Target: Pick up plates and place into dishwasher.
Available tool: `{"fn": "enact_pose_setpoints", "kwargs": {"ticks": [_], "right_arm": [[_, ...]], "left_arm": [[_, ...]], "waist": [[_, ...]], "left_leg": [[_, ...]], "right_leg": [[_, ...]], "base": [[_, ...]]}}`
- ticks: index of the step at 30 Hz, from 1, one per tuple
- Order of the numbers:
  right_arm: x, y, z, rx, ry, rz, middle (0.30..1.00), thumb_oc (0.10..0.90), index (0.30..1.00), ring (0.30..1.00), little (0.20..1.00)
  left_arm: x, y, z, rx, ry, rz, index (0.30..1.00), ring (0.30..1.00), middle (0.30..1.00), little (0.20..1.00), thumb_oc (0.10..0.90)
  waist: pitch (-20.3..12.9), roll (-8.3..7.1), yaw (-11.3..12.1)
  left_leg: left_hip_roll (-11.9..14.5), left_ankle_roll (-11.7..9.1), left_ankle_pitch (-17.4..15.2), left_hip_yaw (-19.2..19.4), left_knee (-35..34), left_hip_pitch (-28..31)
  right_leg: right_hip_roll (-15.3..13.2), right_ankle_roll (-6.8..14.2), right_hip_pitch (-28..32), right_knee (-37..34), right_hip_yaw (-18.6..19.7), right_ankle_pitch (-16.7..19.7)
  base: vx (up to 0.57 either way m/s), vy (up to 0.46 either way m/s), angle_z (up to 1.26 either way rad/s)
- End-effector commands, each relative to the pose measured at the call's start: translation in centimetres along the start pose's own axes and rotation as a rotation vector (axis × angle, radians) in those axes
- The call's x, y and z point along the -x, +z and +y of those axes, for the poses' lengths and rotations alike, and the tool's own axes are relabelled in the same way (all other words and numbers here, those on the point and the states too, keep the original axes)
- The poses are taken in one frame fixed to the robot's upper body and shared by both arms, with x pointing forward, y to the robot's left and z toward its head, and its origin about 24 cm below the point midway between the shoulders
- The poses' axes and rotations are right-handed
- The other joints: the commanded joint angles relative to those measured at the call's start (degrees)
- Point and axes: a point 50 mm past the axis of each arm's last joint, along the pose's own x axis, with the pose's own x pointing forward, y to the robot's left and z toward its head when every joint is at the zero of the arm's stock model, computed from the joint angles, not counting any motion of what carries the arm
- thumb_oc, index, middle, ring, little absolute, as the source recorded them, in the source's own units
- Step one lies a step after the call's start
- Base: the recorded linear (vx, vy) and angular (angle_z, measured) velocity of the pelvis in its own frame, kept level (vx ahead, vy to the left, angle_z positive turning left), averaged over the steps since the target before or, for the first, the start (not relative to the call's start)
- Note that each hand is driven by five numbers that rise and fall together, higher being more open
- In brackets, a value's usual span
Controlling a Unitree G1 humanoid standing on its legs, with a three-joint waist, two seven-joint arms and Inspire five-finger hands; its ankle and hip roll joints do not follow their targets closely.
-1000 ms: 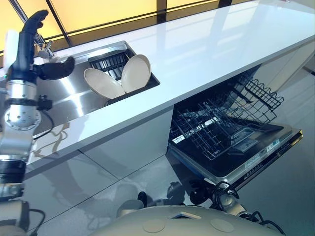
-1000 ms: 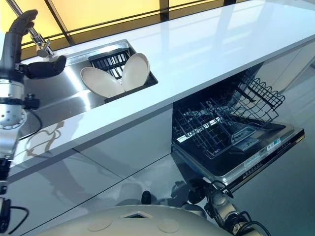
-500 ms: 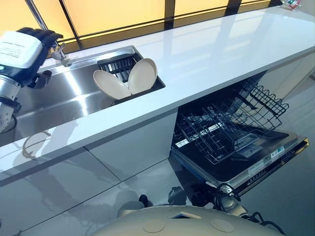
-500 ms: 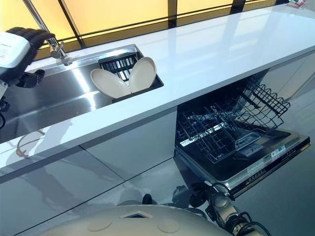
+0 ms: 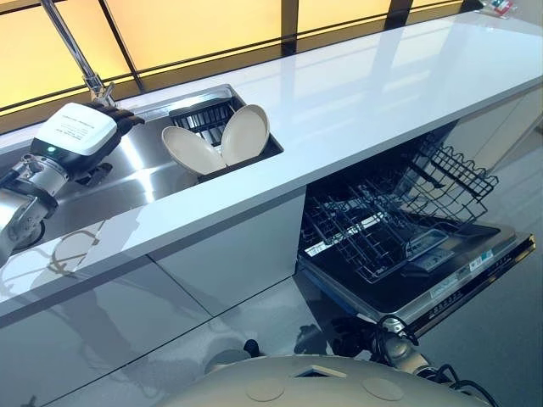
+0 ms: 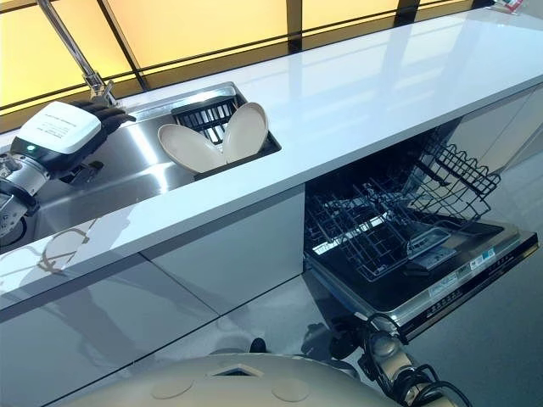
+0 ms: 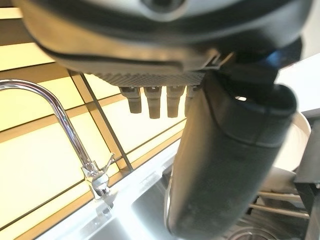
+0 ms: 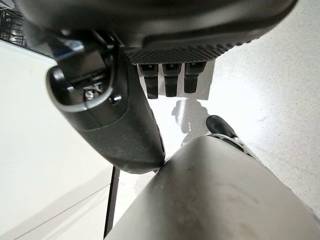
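White countertop, steel sink, open dishwasher

No legible text anywhere. Faint dark print on the white cover on the back of the left hand, behind the fingers, too small to make out. Small white labels on the open dishwasher door's front edge and a sticker inside by the lower rack, both unreadable. Nothing written on the plates.
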Motion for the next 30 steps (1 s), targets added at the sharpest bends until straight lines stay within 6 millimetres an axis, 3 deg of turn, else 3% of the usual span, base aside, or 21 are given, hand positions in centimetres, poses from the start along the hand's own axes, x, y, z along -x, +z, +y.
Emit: {"fn": "enact_pose_setpoints", "kwargs": {"ticks": [1,10,19,30], "right_arm": [[1.3,0.6,-5.4,0.086,-0.127,0.000,0.900,0.800,0.900,0.900,0.900],[1.2,1.1,-5.6,0.084,-0.128,-0.009,0.900,0.800,0.900,0.900,0.900],[1.1,1.3,-5.8,0.074,-0.134,-0.002,0.900,0.800,0.900,0.900,0.900],[1.0,1.7,-6.1,0.074,-0.141,0.005,0.900,0.800,0.900,0.900,0.900]], "left_arm": [[-1.2,-4.8,7.1,-0.053,0.322,0.217,0.900,0.900,0.900,0.900,0.800],[-3.1,-2.6,3.2,0.006,0.269,0.228,0.900,0.900,0.900,0.900,0.800],[-4.0,-1.7,2.1,0.001,0.277,0.265,0.900,0.900,0.900,0.900,0.800],[-4.4,-1.6,0.6,-0.065,0.163,0.287,0.900,0.900,0.900,0.900,0.800]], "waist": [[0.1,1.01,-1.5],[0.2,0.60,-3.4],[0.4,0.26,-4.1],[0.5,0.25,-4.4]], "left_leg": [[-4.1,3.3,-9.8,5.3,0.4,5.2],[-4.0,3.4,-10.0,6.7,0.4,5.6],[-3.9,3.6,-10.0,7.8,0.6,5.7],[-3.9,3.7,-9.8,8.5,0.6,5.5]], "right_leg": [[1.4,2.3,-3.3,3.7,1.4,-1.5],[1.8,2.2,-3.4,3.7,3.3,-1.3],[2.1,2.1,-3.5,3.5,4.3,-1.1],[2.2,2.2,-3.7,3.3,4.9,-0.7]], "base": [[0.01,0.007,-0.04],[0.02,0.005,-0.09],[0.02,0.005,-0.13],[0.01,0.010,-0.05]]}}
